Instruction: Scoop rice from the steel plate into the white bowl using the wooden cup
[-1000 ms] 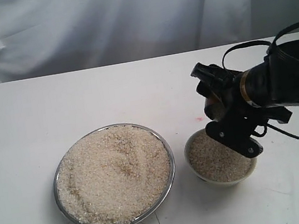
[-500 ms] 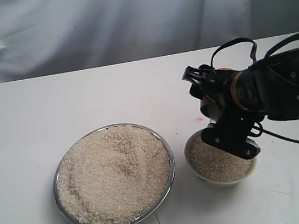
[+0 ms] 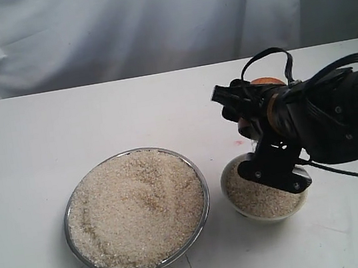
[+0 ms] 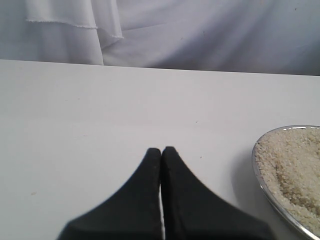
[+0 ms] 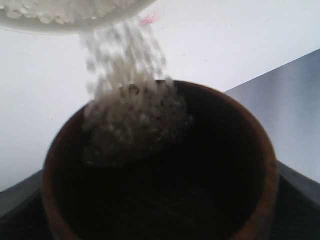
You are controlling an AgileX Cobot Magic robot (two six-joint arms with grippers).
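Right wrist view: the wooden cup (image 5: 250, 150), clamped in the right gripper (image 3: 259, 129), is pouring rice (image 5: 127, 75) into the white bowl (image 3: 227, 182), just right of the steel plate (image 3: 205, 194). The pouring step appears underway; the next move calls for righting the cup and carrying it left. The left gripper (image 4: 161, 151) is idling, jaws together, empty.

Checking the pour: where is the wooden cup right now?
The wooden cup sits in the right gripper, tipped over the white bowl on the exterior view's right, beside the steel plate, pouring rice.
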